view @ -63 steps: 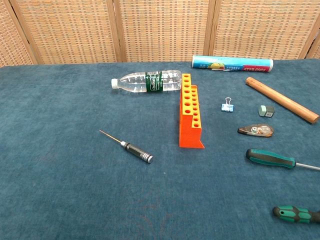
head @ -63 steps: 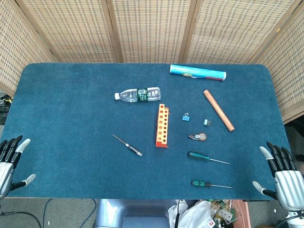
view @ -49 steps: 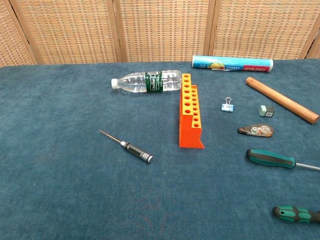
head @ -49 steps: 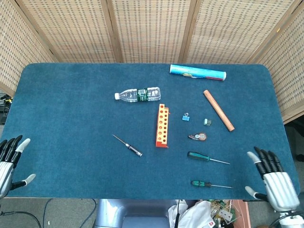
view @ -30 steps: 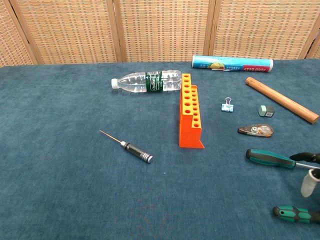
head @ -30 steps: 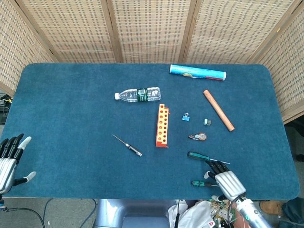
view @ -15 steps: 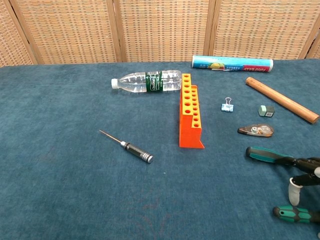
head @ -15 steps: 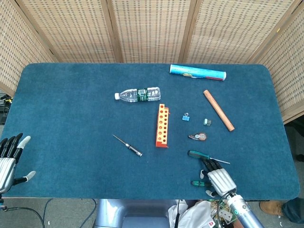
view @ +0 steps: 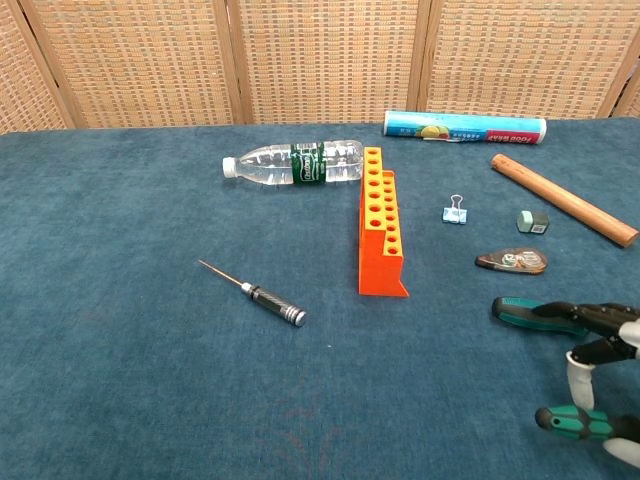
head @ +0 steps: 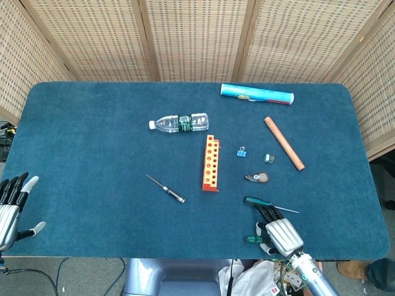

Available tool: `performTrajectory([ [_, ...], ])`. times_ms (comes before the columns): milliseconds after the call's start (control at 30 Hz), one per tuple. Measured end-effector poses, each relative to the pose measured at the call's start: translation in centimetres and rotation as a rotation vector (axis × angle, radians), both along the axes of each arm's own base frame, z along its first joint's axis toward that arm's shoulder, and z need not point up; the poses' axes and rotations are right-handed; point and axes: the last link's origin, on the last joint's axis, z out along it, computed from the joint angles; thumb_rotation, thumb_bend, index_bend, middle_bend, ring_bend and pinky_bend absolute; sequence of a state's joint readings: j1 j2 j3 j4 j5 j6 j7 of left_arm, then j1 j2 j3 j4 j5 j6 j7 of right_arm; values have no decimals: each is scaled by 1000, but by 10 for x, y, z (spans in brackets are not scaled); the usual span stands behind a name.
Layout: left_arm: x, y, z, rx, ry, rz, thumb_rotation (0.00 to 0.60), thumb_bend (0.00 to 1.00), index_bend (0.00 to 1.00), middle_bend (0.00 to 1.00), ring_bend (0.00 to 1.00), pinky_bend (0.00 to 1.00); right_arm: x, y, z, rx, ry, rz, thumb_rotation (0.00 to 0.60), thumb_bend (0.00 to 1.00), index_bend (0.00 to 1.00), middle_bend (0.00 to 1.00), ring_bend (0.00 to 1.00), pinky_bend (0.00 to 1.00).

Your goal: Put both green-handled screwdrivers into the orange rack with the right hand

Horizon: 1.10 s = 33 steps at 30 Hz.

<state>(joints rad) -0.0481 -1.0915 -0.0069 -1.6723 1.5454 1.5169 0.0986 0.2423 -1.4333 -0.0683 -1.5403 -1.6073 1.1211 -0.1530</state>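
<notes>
Screwdrivers with green handles are both lying on the blue counter (head: 92,123) at about 4 o'clock from the orange rack (head: 210,163), neither yet slotted. The farther screwdriver (view: 530,313) is resting with its handle end pointing at the rack and its shaft partly hidden under the fingers. The nearer screwdriver (view: 570,421) is lying close to the counter's front edge.

The right hand (head: 278,229) is closing on the nearer tool's handle, its dark fingers (view: 600,318) spread across the farther one and its pale thumb (view: 579,375) pointing down toward the nearer one. It has the nearer handle between its pale fingertips, and whether the fingers are touching the farther handle cannot be told. The left hand (head: 11,206) is idling with fingers apart at the counter's 8 o'clock corner.

For a clean pick, the operator is probably best off staying with the nearer tool, closing thumb and fingers across the ribbed handle rather than the thin shaft, and lifting before turning the tip downward toward a rack hole. The water bottle (head: 179,123) and the black driver (head: 166,189) are lying clear of that path.
</notes>
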Motion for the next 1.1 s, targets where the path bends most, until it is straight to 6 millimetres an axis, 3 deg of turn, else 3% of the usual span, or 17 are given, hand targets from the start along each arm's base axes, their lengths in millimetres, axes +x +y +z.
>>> performTrajectory([
  [467,0,-2,4,8,-16,-1,600,0,0,0,0,0,41,-12,40,-77,-329,29,600,336,578,40,0,0],
  [867,-2,1,7,10,-15,13,600,0,0,0,0,0,100,-77,79,-152,-735,76,600,360,588,91,0,0],
  [1100,-5,7,6,10,-19,39,600,0,0,0,0,0,139,-121,69,-70,-960,27,600,382,600,112,0,0],
])
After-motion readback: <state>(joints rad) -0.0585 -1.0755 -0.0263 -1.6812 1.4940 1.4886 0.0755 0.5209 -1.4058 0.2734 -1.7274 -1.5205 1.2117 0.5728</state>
